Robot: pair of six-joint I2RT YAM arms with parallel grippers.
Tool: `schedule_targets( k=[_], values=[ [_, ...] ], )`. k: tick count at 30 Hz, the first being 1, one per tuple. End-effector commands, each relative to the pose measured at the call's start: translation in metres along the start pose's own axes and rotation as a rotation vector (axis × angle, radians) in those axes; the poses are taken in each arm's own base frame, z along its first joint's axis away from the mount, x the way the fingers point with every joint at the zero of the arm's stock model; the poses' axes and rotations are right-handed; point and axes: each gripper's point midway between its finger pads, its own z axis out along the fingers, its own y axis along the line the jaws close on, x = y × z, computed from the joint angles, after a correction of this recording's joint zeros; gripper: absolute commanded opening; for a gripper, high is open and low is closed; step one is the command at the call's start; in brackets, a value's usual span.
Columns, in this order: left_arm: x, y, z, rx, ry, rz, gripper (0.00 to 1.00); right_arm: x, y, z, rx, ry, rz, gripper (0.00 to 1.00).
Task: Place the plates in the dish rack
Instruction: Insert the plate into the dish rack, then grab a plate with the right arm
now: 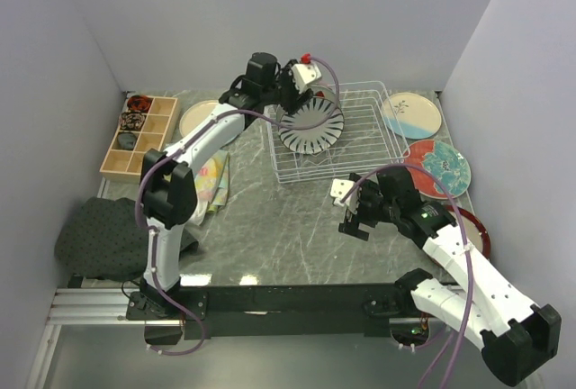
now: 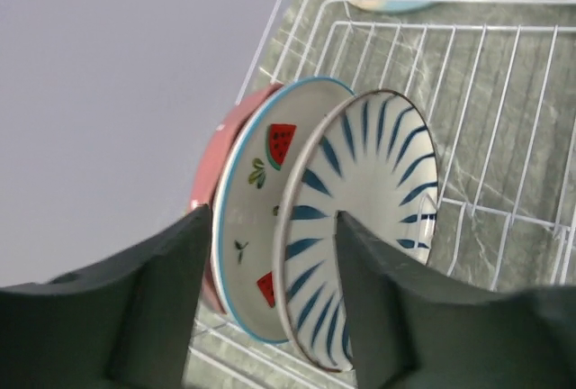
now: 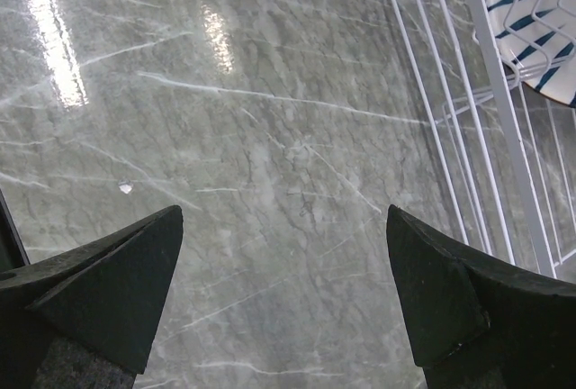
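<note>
My left gripper (image 2: 274, 218) is at the left end of the dish rack (image 2: 504, 92), jaws apart around the rims of the watermelon plate (image 2: 261, 200) and the navy-striped plate (image 2: 378, 191). Both stand on edge, with a pink plate (image 2: 209, 193) behind, near the rack wall. Rightwards the wires are open. My right gripper (image 3: 283, 218) hangs wide open, holding nothing, over the marble table (image 3: 270, 137), beside the rack's edge

The rack (image 3: 505, 110) is white wire. In it stand a navy-rayed white plate (image 2: 387, 164), a watermelon-print plate (image 2: 252, 218) rimmed pale blue, and a pink plate (image 2: 211, 173). The counter (image 3: 270, 182) is grey-green marble, veined white.
</note>
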Motion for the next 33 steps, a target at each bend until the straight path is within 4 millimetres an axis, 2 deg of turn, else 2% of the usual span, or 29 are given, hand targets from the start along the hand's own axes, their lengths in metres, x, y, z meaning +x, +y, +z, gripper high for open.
schedule_targets(
  k=[1, 3, 4, 5, 6, 7, 8, 9, 10, 11, 13, 15, 16, 17, 19, 20, 22, 23, 24, 25, 26, 27, 29, 33],
  values=[
    [-0.094, 0.027, -0.055, -0.114, -0.190, -0.003, 0.68, -0.002, -0.012, -0.003, 0.048, -0.013, -0.002, 1.00],
    [-0.111, 0.031, -0.076, -0.144, -0.228, -0.020, 0.70, -0.001, -0.016, -0.007, 0.066, -0.015, 0.009, 1.00],
    [-0.106, 0.027, -0.080, -0.142, -0.220, -0.033, 0.73, -0.002, -0.016, -0.008, 0.063, -0.023, 0.012, 1.00],
    [-0.126, 0.030, -0.099, -0.168, -0.268, -0.025, 0.74, -0.002, -0.017, -0.009, 0.067, -0.027, 0.017, 1.00],
    [-0.127, 0.031, -0.108, -0.180, -0.279, -0.060, 0.76, -0.001, -0.020, -0.011, 0.079, -0.030, 0.026, 1.00],
    [-0.117, 0.027, -0.111, -0.182, -0.266, -0.086, 0.85, -0.002, -0.020, -0.012, 0.077, -0.036, 0.031, 1.00],
    [-0.137, 0.031, -0.134, -0.213, -0.322, -0.080, 0.95, -0.001, -0.022, -0.013, 0.084, -0.038, 0.036, 1.00],
    [-0.138, 0.031, -0.144, -0.221, -0.340, -0.120, 0.99, -0.001, -0.023, -0.015, 0.089, -0.042, 0.041, 1.00],
    [-0.127, 0.022, -0.147, -0.205, -0.329, -0.147, 0.99, 0.001, -0.026, -0.017, 0.101, -0.038, 0.054, 1.00],
    [-0.141, 0.020, -0.169, -0.215, -0.368, -0.163, 0.99, -0.001, -0.027, -0.018, 0.101, -0.051, 0.056, 1.00],
    [-0.137, 0.013, -0.193, -0.233, -0.376, -0.198, 0.99, 0.001, -0.032, -0.023, 0.124, -0.058, 0.073, 1.00],
    [-0.133, 0.006, -0.207, -0.242, -0.376, -0.236, 0.99, -0.002, -0.034, -0.027, 0.134, -0.072, 0.076, 1.00],
    [-0.120, 0.000, -0.210, -0.248, -0.354, -0.262, 0.99, -0.003, -0.036, -0.029, 0.144, -0.076, 0.071, 1.00],
    [-0.128, -0.001, -0.229, -0.277, -0.380, -0.282, 0.99, -0.003, -0.038, -0.030, 0.152, -0.079, 0.069, 1.00],
    [-0.121, -0.013, -0.250, -0.290, -0.373, -0.306, 1.00, -0.005, -0.038, -0.033, 0.149, -0.075, 0.052, 1.00],
    [-0.118, -0.016, -0.258, -0.307, -0.372, -0.323, 0.99, -0.009, -0.040, -0.037, 0.152, -0.075, 0.041, 1.00],
    [-0.110, -0.029, -0.276, -0.319, -0.376, -0.336, 0.99, -0.005, -0.038, -0.039, 0.123, -0.033, 0.031, 1.00],
    [-0.106, -0.033, -0.282, -0.330, -0.379, -0.350, 0.99, -0.012, -0.045, -0.047, 0.135, -0.030, 0.018, 1.00],
    [-0.092, -0.039, -0.282, -0.342, -0.361, -0.367, 0.99, -0.011, -0.047, -0.047, 0.126, -0.008, 0.020, 1.00],
    [-0.098, -0.040, -0.297, -0.367, -0.396, -0.355, 0.99, -0.011, -0.046, -0.049, 0.111, 0.008, 0.023, 1.00],
    [-0.094, -0.043, -0.301, -0.376, -0.405, -0.395, 0.99, -0.021, -0.052, -0.055, 0.119, -0.004, 0.011, 1.00],
    [-0.082, -0.045, -0.301, -0.395, -0.388, -0.411, 0.99, -0.021, -0.050, -0.053, 0.087, 0.005, 0.026, 1.00],
    [-0.081, -0.048, -0.312, -0.420, -0.400, -0.418, 0.99, -0.032, -0.056, -0.055, 0.065, -0.012, 0.023, 1.00],
    [-0.058, -0.045, -0.321, -0.514, -0.366, -0.440, 0.99, -0.045, -0.058, -0.052, 0.017, -0.036, 0.029, 1.00]
  ],
)
